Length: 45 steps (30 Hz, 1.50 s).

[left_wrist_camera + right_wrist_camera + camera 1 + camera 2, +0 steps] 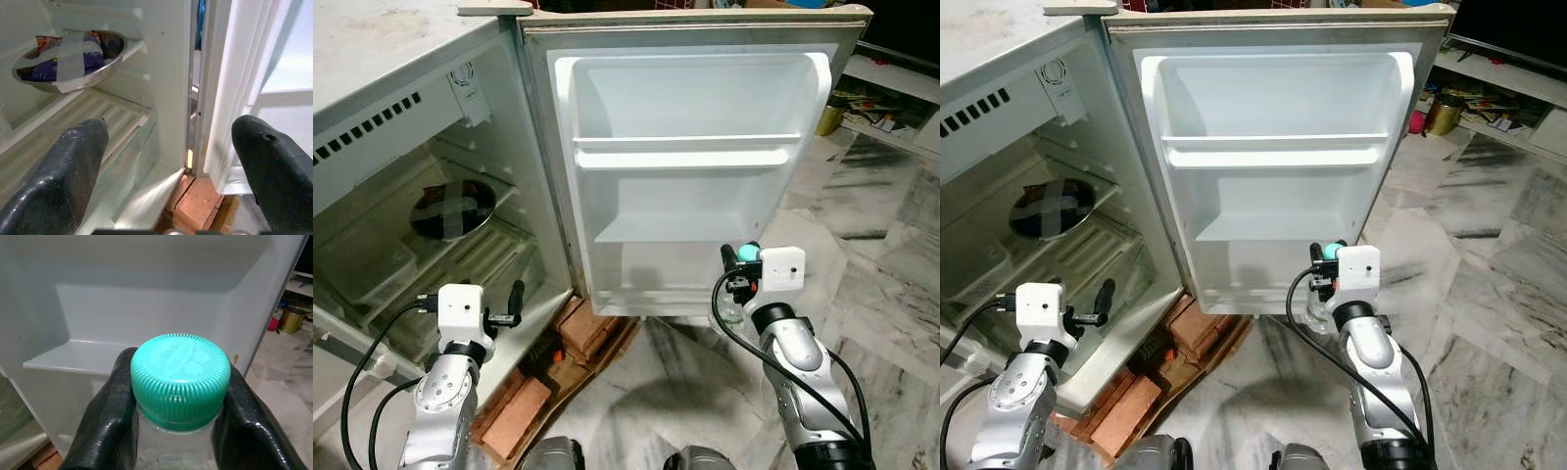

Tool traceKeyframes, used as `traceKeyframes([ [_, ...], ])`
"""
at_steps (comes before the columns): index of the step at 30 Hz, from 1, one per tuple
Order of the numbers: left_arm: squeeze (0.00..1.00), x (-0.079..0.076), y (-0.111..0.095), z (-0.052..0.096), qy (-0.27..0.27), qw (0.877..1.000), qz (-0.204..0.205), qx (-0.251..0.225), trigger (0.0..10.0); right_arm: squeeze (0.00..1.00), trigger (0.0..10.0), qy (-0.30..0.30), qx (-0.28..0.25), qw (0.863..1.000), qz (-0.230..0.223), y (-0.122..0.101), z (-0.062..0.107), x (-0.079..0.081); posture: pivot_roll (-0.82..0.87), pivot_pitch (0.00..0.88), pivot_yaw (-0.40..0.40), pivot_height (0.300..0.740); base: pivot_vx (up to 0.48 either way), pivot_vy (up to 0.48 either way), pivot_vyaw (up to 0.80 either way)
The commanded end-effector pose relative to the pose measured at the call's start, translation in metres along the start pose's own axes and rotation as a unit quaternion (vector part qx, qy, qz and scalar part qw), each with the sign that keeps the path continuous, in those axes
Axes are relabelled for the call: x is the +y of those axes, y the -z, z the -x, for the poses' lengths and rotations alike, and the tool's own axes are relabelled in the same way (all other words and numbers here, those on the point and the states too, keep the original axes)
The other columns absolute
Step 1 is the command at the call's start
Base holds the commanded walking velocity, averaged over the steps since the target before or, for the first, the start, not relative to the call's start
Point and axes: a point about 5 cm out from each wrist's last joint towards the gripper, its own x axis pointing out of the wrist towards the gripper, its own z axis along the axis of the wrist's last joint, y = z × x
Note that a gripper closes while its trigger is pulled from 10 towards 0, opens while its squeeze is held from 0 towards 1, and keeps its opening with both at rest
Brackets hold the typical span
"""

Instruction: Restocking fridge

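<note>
Up front in the left eye view, the fridge (372, 147) stands wide open, its white door (690, 176) swung fully out, two door shelves bare with free room above each ledge. Low at the door's bottom edge, the right gripper (738, 266) holds a clear bottle (734, 311) with a teal cap (749, 249) just in front of the lowest ledge. Left gripper (514, 297) hovers near the cabinet's lower front edge, above bricks (592, 328) propped under the fridge on the marble floor (881, 255).

Over to the right eye view: same layout, a taped steel bowl (1050, 208) sits on the inner shelf, well apart from both arms.

Left wrist view now: fingers (73, 166) spread wide, nothing between them, the bowl ahead on its shelf and the gap at the door hinge edge running straight down.

Right wrist view: black fingers (105, 416) pinch the bottle's neck on either side just under the ribbed cap, with the door ledge close behind.
</note>
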Motion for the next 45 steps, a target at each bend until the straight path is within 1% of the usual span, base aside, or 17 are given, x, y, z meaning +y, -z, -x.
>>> traceKeyframes([
  [1,0.0,0.0009,-0.0012,0.0033,0.002,1.0,0.002,-0.005,10.0,0.0,10.0,0.0,-0.014,1.0,0.005,-0.0058,0.0032,-0.0029,-0.04,0.06,-0.015,0.74,0.274,0.0,0.0],
  [4,0.0,0.0026,-0.0005,0.0069,0.001,1.0,0.001,-0.004,10.0,0.0,10.0,-0.001,-0.011,1.0,0.006,-0.0033,0.0075,-0.0035,-0.04,0.06,-0.015,0.74,0.274,0.0,0.0],
  [8,0.0,0.0049,0.0025,0.0104,-0.001,1.0,0.0,0.001,10.0,0.0,10.0,-0.001,-0.007,1.0,0.006,-0.0015,0.0089,-0.004,-0.04,0.062,-0.016,0.74,0.272,0.0,0.0],
  [14,0.0,0.0032,0.001,0.0072,-0.001,1.0,0.0,-0.001,10.0,0.0,10.0,-0.005,-0.008,1.0,0.006,-0.0027,0.0063,-0.0019,-0.04,0.06,-0.018,0.74,0.271,0.0,0.0],
  [18,0.0,0.0024,0.0003,0.006,-0.001,1.0,-0.001,-0.001,10.0,0.0,10.0,-0.013,-0.008,1.0,-0.012,-0.0027,0.0066,-0.0007,-0.03,0.057,-0.019,0.74,0.28,0.0,0.0],
  [22,0.0,0.0024,0.0007,0.0062,-0.002,1.0,-0.001,0.0,10.0,0.0,10.0,-0.013,-0.008,1.0,-0.008,-0.0026,0.0067,-0.0007,-0.03,0.059,-0.018,0.74,0.265,0.0,0.0],
  [34,0.0,0.0033,0.0011,0.0076,-0.001,1.0,0.002,0.003,10.0,0.0,10.0,-0.036,-0.01,0.999,-0.012,-0.003,0.0071,0.0052,-0.03,0.067,-0.015,0.74,0.092,0.0,0.0],
  [43,0.0,0.0023,0.0012,0.0079,0.001,1.0,0.003,0.003,10.0,0.0,10.0,-0.039,-0.014,0.999,-0.011,-0.0049,0.0062,0.005,-0.04,0.073,-0.015,0.74,0.0,0.0,0.0],
  [45,0.0,0.0024,0.0012,0.0082,0.001,1.0,0.003,0.004,10.0,0.0,10.0,-0.039,-0.014,0.999,-0.01,-0.005,0.0063,0.0052,-0.04,0.074,-0.014,0.74,0.285,0.0,0.0],
])
